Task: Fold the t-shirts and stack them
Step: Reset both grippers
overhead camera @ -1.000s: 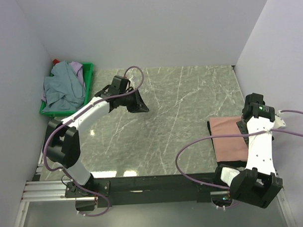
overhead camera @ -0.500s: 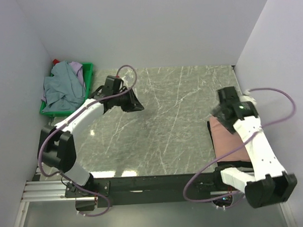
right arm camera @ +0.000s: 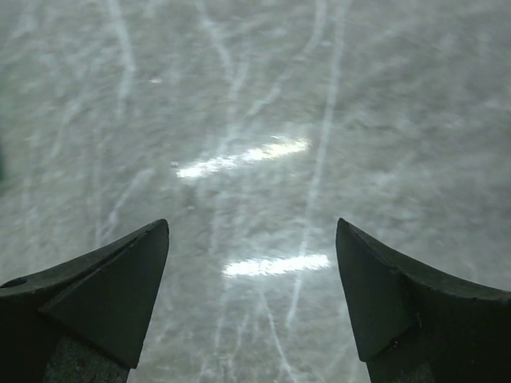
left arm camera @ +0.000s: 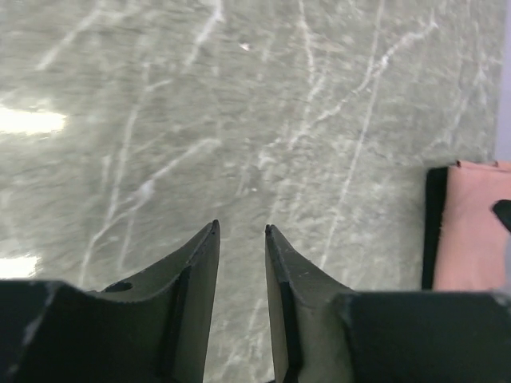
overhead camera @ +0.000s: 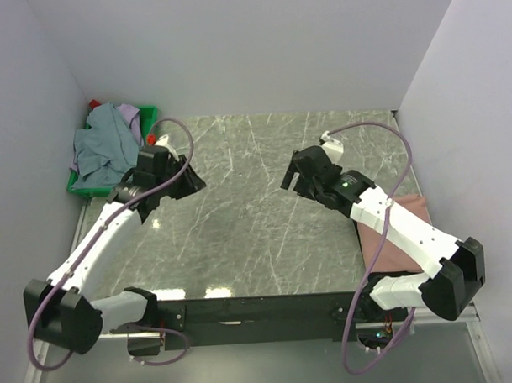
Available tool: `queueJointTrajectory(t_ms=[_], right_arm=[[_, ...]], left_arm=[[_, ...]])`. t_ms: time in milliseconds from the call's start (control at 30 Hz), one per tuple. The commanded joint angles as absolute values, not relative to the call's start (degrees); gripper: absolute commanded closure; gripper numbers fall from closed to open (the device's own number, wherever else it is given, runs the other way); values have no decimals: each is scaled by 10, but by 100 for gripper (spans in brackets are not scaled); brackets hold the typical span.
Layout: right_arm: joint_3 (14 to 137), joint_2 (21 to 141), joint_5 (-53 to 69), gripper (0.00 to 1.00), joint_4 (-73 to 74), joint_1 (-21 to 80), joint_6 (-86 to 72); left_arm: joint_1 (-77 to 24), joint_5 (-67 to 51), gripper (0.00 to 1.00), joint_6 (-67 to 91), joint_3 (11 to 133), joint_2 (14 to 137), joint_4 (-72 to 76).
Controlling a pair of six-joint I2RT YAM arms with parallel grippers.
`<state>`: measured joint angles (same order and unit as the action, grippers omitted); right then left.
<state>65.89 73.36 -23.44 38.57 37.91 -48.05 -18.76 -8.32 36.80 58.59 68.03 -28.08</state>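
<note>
Pink tee point(left arm camera: 471, 231) folded near-right, grey-blue pile point(overhead camera: 103, 155) waits in crate point(overhead camera: 150, 124); left gripper point(left arm camera: 241, 230) barely open, right gripper point(right arm camera: 251, 227) wide, both empty.

Even overhead lighting was bright; glare streaks marked the counter point(right arm camera: 255, 152) in both wrist views, which were slightly soft.
</note>
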Motion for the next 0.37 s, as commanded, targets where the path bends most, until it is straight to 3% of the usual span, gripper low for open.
queueJointTrajectory(t_ms=[0,333], right_arm=[[660,727,-227,9,267,390,-435],[600,693,-197,7,188,391,-382]], left_arm=[[-185,-13,64,345,566,634,-289],[-183,23,64,361,552,581,-294]])
